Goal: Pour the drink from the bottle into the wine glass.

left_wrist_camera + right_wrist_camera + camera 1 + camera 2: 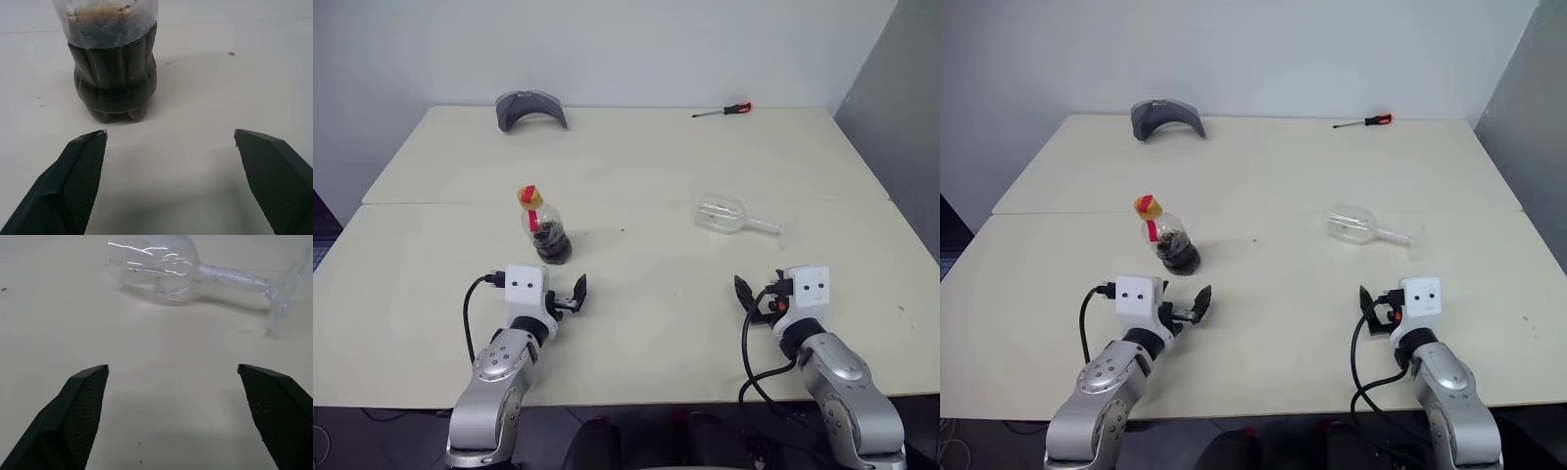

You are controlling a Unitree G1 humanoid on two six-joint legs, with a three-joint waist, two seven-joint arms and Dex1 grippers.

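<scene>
Nearest: left gripper (570, 295) and right gripper (751, 299), both hovering over the near edge of the bench (646, 176), fingers (80, 166) spreading wide and holding nothing, touching nothing. Bottle (544, 229): standing upright just beyond the left gripper, yellow-capped, drink (115, 83) sitting dark in its lower body. Wine glass (734, 216): lying on its side farther off, ahead of the right gripper, foot pointing right, bowl empty. Step in hand, by my reading: opening approach, nothing yet grasped. Next move is likely calling for righting the glass and closing on the bottle.
</scene>
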